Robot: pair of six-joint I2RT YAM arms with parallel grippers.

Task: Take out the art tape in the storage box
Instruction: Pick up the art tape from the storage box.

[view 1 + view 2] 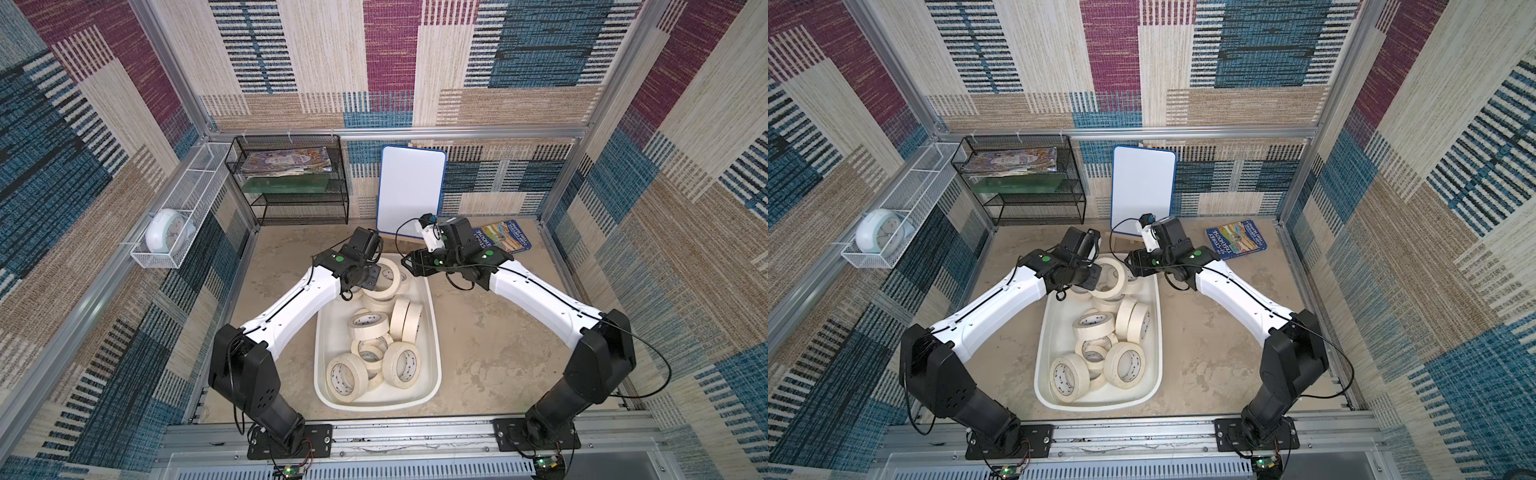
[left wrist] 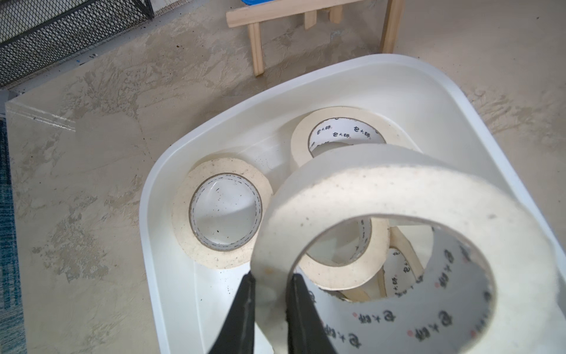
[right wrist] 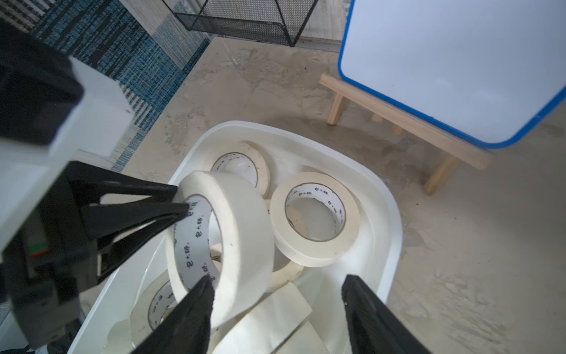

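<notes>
In both top views the storage box lies in the lower middle of the frame. Loose tape rolls are inside it, and the arms cover its far end. The left wrist view shows this hidden part: the left gripper is clamped on the wall of one raised roll, one finger outside the ring and one inside. In the right wrist view the right gripper stands wide apart and holds nothing. The raised roll is just beside one of its fingers; whether they touch, I cannot tell.
</notes>
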